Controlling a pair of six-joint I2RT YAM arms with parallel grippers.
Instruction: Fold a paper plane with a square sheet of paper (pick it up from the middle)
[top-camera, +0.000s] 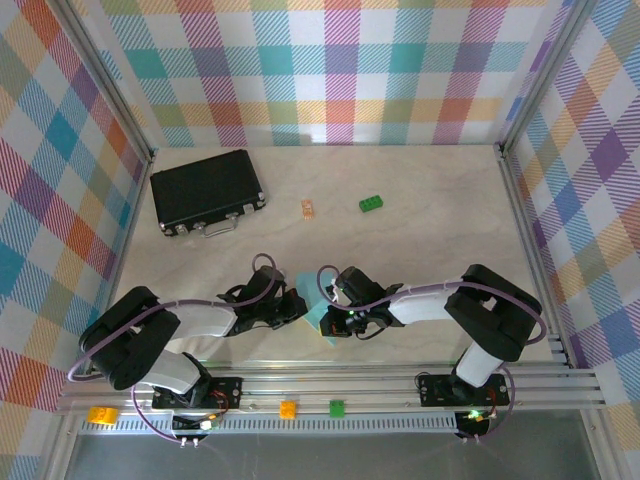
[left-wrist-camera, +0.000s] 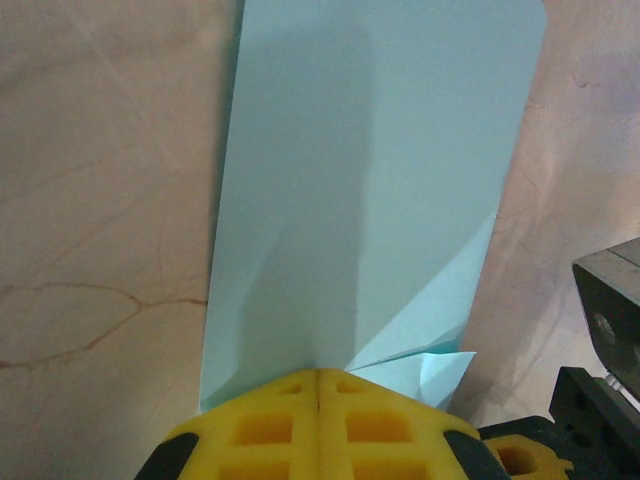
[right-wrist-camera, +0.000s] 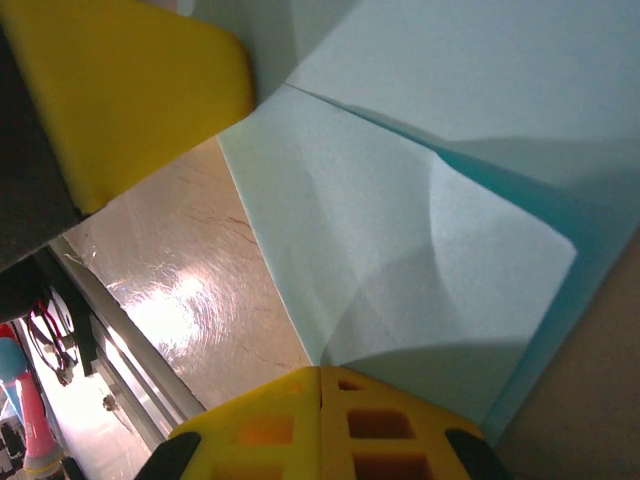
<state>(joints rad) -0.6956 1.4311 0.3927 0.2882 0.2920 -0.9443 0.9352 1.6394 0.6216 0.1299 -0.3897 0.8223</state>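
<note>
From above, the left gripper (top-camera: 298, 306) and right gripper (top-camera: 337, 314) hide most of the square sheet of paper (top-camera: 321, 326), leaving perhaps 2 slivers.

Left hand (top-camera: 297, 306), right hand (top-camera: 341, 320) at paper (top-camera: 320, 326)

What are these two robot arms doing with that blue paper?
At the near middle of the table, the left gripper presses along and the right gripper pinches the light blue paper. It is partly folded, with creases and a turned-in corner. A black case and a green brick lie farther back.
</note>
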